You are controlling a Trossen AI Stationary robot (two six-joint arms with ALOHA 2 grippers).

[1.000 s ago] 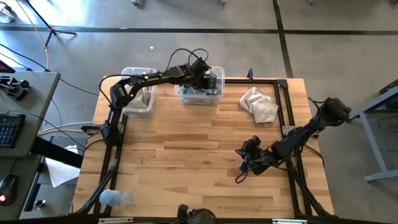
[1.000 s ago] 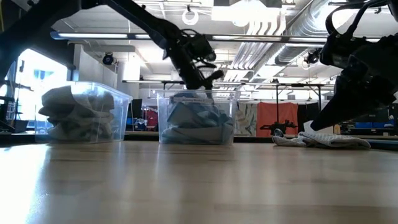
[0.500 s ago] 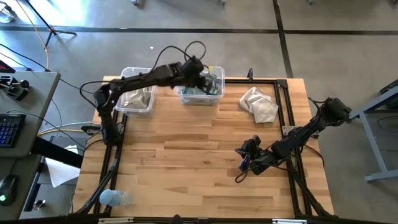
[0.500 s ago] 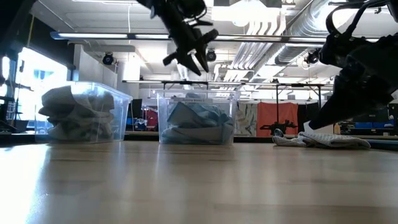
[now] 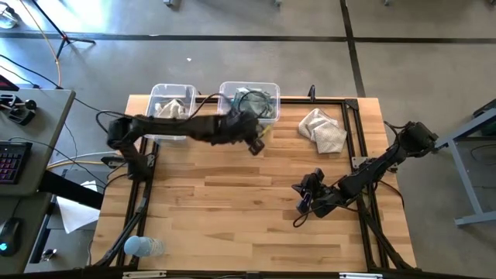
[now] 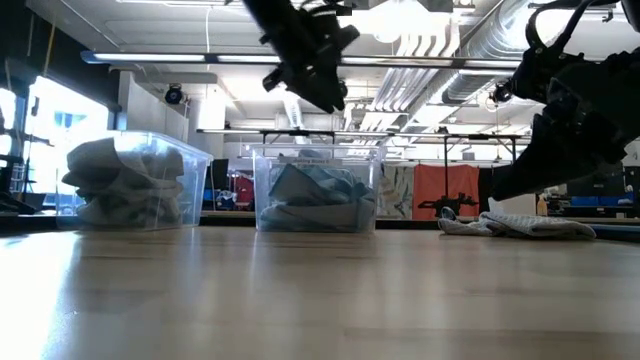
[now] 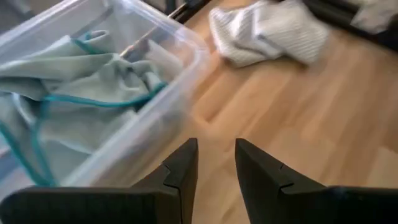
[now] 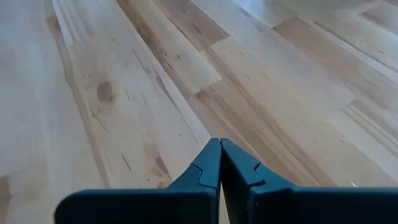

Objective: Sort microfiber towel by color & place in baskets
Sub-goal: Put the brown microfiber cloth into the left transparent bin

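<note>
Two clear baskets stand at the table's far edge. The left basket [image 5: 157, 90] holds beige-grey towels [image 6: 125, 180]. In the right basket [image 5: 268, 87] lie pale teal towels [image 7: 74, 93]. One beige-grey towel [image 5: 322, 129] lies crumpled on the table at the far right. My left gripper [image 7: 216, 148] hangs open and empty above the table, just in front of the right basket [image 7: 140, 143]. My right gripper [image 8: 220, 144] is shut and empty, low over the wood at the table's right-centre [image 5: 304, 203].
Black frame rails [image 5: 358, 147] run along the table's sides, close to the loose towel. A plastic bottle [image 5: 144, 246] lies at the near left corner. Bare wood [image 5: 225, 201] spreads across the middle of the table.
My left gripper has come up out of the right basket, empty. It has swung toward the table's near edge, rolling as it went, and now hangs over the wood in front of that basket. The teal towels stay in the basket.
</note>
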